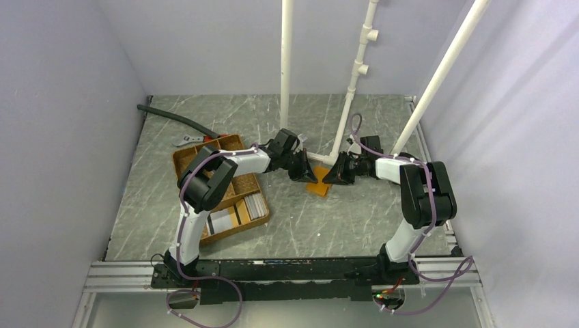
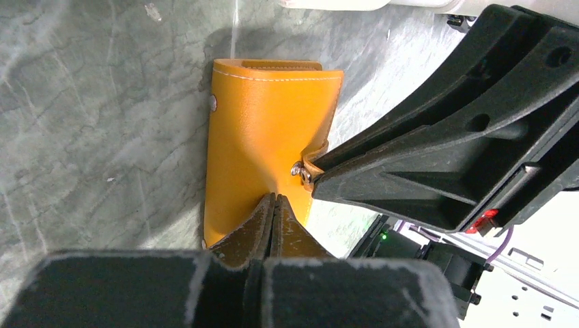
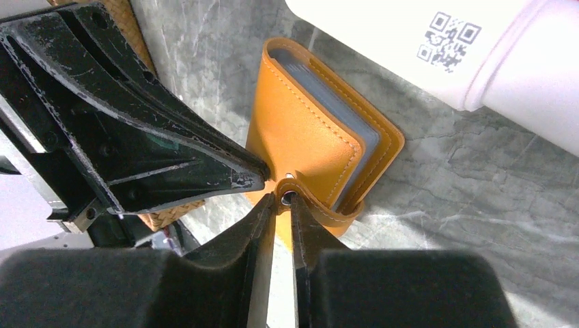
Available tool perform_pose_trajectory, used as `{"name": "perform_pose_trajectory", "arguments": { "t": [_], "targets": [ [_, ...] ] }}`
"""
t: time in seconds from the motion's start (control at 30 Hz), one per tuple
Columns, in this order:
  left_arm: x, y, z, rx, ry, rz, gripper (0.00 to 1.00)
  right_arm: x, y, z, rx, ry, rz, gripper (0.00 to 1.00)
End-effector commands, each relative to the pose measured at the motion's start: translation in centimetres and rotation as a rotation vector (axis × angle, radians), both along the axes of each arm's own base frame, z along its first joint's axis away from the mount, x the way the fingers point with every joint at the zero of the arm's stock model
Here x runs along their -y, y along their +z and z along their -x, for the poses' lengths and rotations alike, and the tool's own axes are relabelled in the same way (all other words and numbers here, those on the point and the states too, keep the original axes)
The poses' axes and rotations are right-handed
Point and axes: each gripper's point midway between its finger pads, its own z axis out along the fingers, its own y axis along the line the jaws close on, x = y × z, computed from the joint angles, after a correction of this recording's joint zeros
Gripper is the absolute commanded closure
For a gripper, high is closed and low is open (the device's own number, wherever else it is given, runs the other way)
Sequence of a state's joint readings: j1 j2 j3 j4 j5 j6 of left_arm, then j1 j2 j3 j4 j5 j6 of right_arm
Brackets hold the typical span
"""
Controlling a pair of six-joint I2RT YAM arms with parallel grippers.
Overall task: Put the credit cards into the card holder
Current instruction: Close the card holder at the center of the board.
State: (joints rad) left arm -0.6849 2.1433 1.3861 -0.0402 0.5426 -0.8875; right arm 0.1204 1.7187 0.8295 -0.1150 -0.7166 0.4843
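Left wrist: the left gripper [image 2: 274,201], jaws pressed together, touches the card holder [image 2: 266,123] on the table [image 2: 102,102]. The right gripper [image 3: 282,205] straddles its snap strap [image 3: 328,212], jaws barely apart (gripped or not, unclear); credit cards [image 3: 351,116] show only as grey edges.

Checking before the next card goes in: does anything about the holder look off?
Yes. The card holder lies with its snap strap undone and curled up at the tips of the right gripper, and its cover puckers where the shut left gripper presses. Nothing looks spilled or damaged.
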Motion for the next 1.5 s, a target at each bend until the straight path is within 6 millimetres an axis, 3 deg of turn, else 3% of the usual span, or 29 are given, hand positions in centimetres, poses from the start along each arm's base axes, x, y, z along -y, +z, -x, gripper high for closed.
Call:
{"name": "perform_pose_trajectory", "arguments": {
  "t": [0.0, 0.2, 0.3, 0.5, 0.7, 1.47],
  "targets": [
    [-1.7, -1.8, 0.3, -0.024, 0.029, -0.068, 1.00, 0.9, -1.1, -1.2, -0.004, -0.052, 0.033, 0.83],
    [-1.7, -1.8, 0.3, -0.025, 0.029, -0.065, 1.00, 1.3, -1.2, -1.1, -0.019, -0.078, 0.008, 0.91],
    [-1.6, -1.9, 0.3, -0.029, 0.029, -0.061, 1.00, 1.4, -0.9, -1.2, -0.022, -0.086, -0.020, 1.00],
    [-1.5, -2.0, 0.5, -0.035, 0.027, -0.057, 1.00, 1.6, -0.9, -1.2, -0.022, -0.072, -0.012, 1.00],
    [-1.4, -1.9, 0.3, -0.033, 0.023, -0.056, 1.00, 2.7, -1.7, -1.4, -0.031, -0.083, 0.137, 1.00],
    [-1.8, -4.3, 0.6, -0.079, 0.038, -0.088, 1.00, 0.4, -3.0, 0.0, -0.009, 0.111, 0.375, 1.00]
  ]
}}
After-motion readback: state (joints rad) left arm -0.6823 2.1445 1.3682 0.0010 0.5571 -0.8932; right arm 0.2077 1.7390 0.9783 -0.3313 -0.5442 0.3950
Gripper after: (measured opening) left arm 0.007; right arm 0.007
